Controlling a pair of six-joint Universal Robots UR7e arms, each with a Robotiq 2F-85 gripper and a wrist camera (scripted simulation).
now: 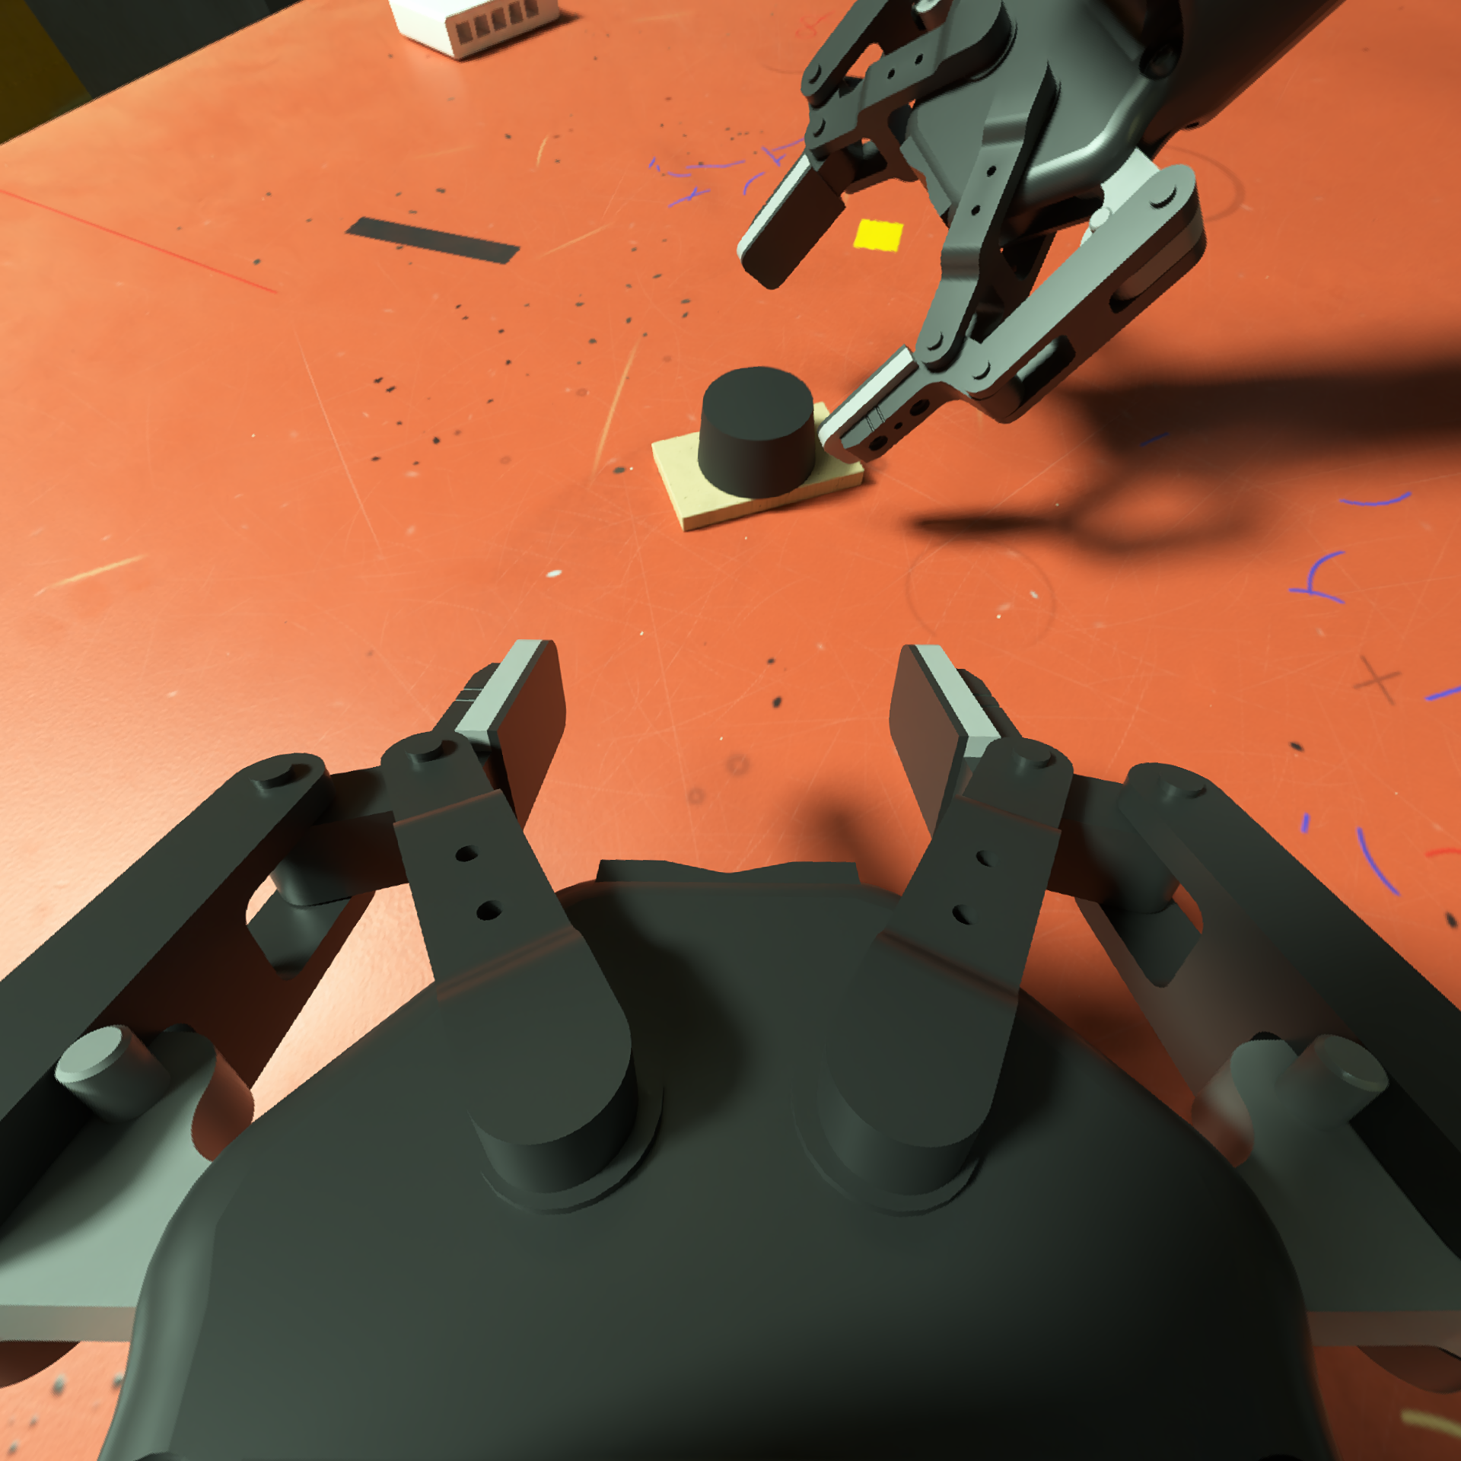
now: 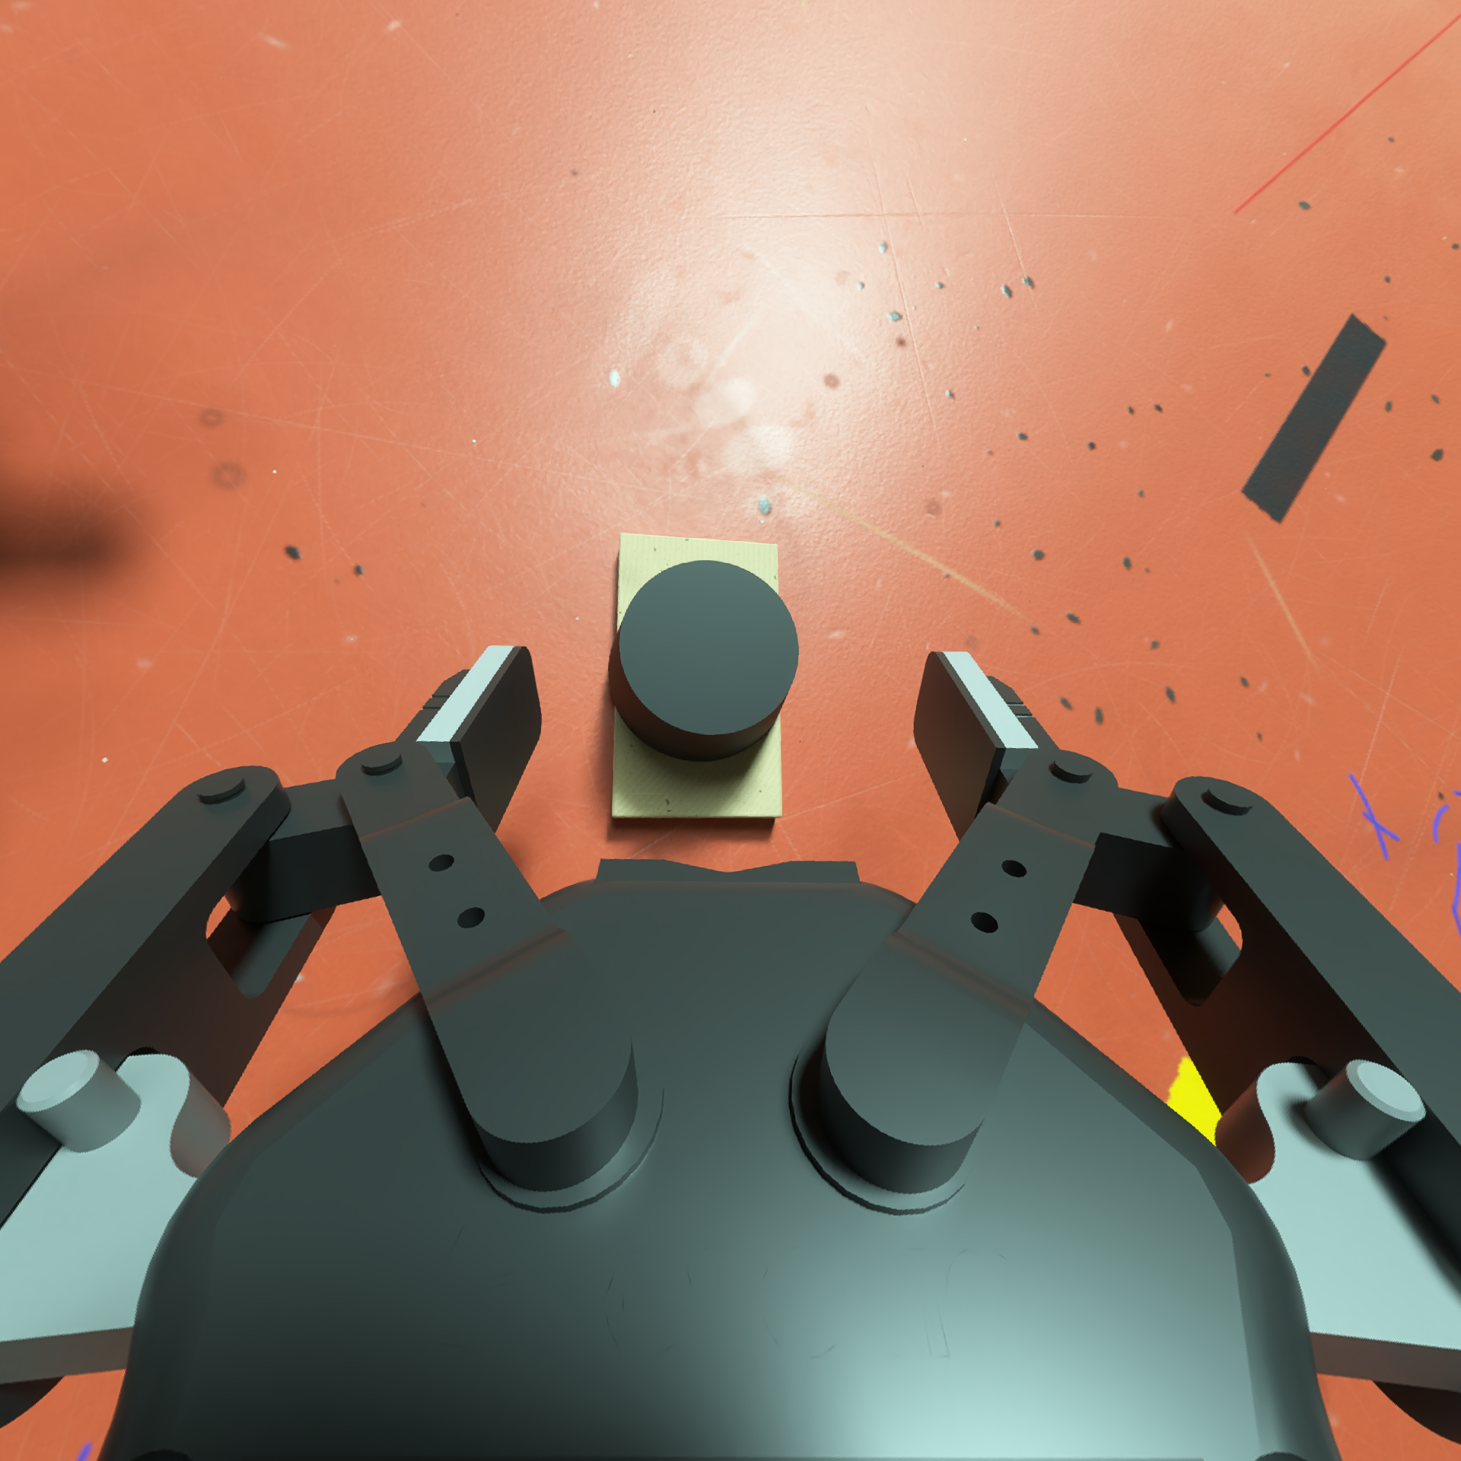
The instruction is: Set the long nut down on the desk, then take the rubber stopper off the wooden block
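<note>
A dark rubber stopper (image 1: 755,431) stands upright on a small pale wooden block (image 1: 711,510) on the orange desk (image 1: 277,474). My left gripper (image 1: 727,696) is open and empty, low over the desk, well short of the block. My right gripper (image 1: 802,356) is open and hangs over the stopper, one finger (image 1: 866,427) beside it at the block's edge. In the right wrist view the stopper (image 2: 707,648) and the block (image 2: 696,790) lie between the fingers of the open right gripper (image 2: 723,696), which is not touching them. No long nut shows in either view.
A white slotted box (image 1: 474,24) sits at the desk's far edge. A flat black strip (image 1: 433,239) (image 2: 1312,419) and a yellow patch (image 1: 877,235) (image 2: 1190,1099) mark the surface. Scratches, specks and pen marks cover the desk.
</note>
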